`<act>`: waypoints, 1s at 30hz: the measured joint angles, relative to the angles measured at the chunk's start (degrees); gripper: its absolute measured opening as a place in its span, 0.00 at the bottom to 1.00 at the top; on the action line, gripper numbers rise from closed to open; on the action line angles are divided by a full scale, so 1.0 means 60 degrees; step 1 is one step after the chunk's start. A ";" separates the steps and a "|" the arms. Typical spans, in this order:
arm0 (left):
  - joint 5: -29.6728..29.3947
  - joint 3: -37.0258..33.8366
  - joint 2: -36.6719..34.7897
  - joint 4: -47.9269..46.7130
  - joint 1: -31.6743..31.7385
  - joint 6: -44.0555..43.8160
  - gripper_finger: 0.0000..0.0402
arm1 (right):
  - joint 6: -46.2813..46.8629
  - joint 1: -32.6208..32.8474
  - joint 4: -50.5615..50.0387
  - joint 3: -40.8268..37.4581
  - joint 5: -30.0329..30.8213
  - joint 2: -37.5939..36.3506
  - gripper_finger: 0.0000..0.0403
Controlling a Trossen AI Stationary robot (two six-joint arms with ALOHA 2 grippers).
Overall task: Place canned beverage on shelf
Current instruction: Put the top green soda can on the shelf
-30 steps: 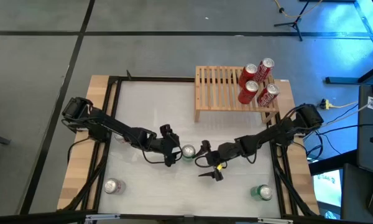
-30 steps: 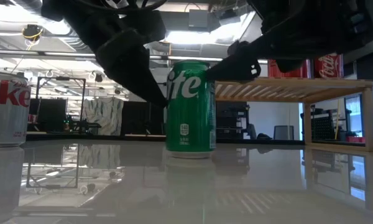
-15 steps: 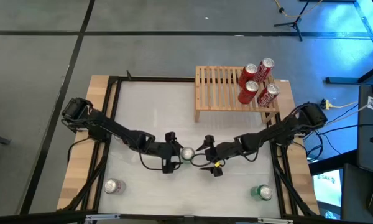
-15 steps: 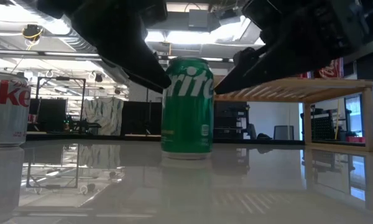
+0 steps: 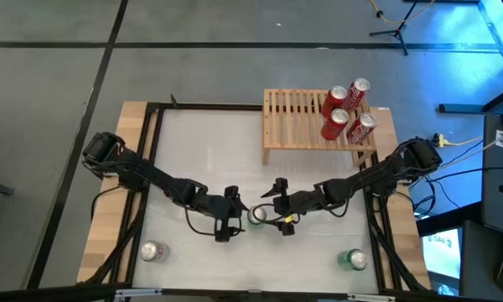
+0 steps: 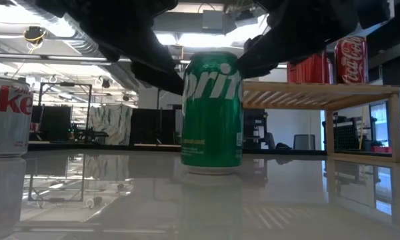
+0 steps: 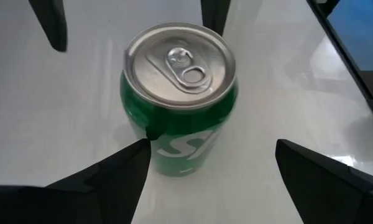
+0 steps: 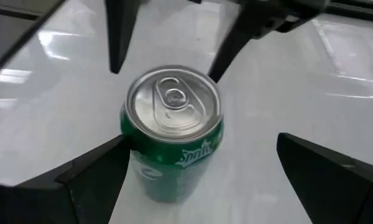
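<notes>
Green Sprite can [image 5: 257,215] stands upright on the white table [image 5: 210,151], well in front of the wooden shelf [image 5: 295,120] where four red cans [image 5: 347,112] sit. I see my left gripper [image 5: 231,213] and right gripper [image 5: 277,208] flanking it, both spread open, each with one finger touching its side.

The green can [image 6: 212,111] reads "Sprite"; a red can [image 6: 352,60] on the shelf [image 6: 320,95] reads "Coca-Cola".

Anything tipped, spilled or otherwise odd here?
Nothing spilled or tipped. The one oddity: both the left gripper and right gripper are open around the same green can, which stands upright mid-table.
</notes>
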 joint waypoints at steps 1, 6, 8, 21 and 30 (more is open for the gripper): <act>-0.0043 0.0000 0.0000 0.0000 -0.0030 0.0007 0.83 | -0.0003 0.0014 -0.0015 0.0002 0.0184 0.0000 0.99; -0.0086 0.0000 0.0000 -0.0068 -0.0049 0.0033 0.83 | 0.0003 0.0016 -0.0240 0.0010 0.0429 -0.0019 0.99; -0.0065 0.0000 0.0000 -0.0108 -0.0049 0.0016 0.83 | 0.0003 0.0020 -0.0358 0.0010 0.0559 -0.0076 0.99; -0.0841 -0.1639 -0.0004 0.1773 -0.0057 0.0010 0.83 | 0.0653 -0.0009 0.0101 -0.0001 -0.0642 -0.0742 0.99; -0.0860 -0.2785 -0.0004 0.3771 -0.0058 -0.0164 0.83 | 0.0795 -0.0278 0.1196 0.0289 -0.0516 0.0236 0.99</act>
